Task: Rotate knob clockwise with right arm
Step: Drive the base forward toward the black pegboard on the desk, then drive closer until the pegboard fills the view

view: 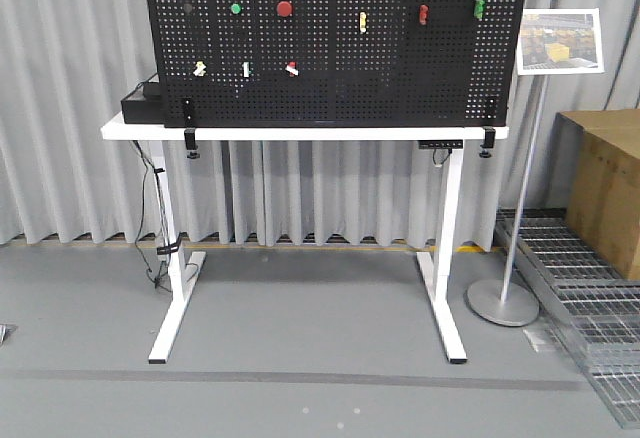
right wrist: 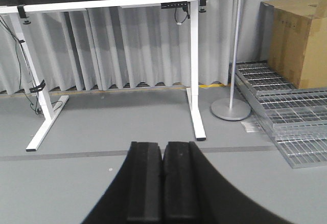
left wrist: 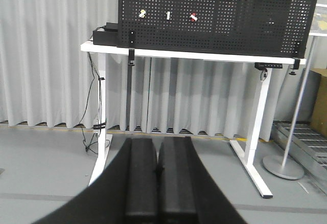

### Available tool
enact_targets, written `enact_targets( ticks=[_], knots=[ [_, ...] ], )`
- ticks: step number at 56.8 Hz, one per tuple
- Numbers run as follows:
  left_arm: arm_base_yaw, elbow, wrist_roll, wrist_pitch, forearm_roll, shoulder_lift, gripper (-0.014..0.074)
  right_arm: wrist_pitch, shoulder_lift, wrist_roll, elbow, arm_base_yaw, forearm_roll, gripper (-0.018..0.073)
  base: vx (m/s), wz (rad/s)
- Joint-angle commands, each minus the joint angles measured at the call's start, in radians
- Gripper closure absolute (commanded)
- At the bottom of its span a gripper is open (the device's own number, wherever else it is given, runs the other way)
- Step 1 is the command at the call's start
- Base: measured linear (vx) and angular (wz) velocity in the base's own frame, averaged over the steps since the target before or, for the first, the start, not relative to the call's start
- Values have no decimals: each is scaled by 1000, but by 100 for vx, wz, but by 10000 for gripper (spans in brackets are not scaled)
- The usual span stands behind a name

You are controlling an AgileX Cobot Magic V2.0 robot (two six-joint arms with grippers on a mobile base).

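Right gripper and left gripper were fully closed, pads together, gripping nothing, at the bottom centre of their views. The red knob, probably the target, sat upper centre on the pegboard.

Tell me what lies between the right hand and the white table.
Only bare grey floor, crossed by one dark stripe, lies between the shut right hand and the white table. The right wrist view shows it.
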Motion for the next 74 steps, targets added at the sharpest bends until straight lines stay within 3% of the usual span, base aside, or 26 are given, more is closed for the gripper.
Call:
enact_targets(
  ticks=[1,74],
  knots=[
    [2,13,-6,-82,-8,0,603,-83,-10,-8,6,-5,-9,568,21,2],
    [2,13,-6,-82,-8,0,603,-83,-10,-8,6,-5,-9,568,37,1]
  ],
)
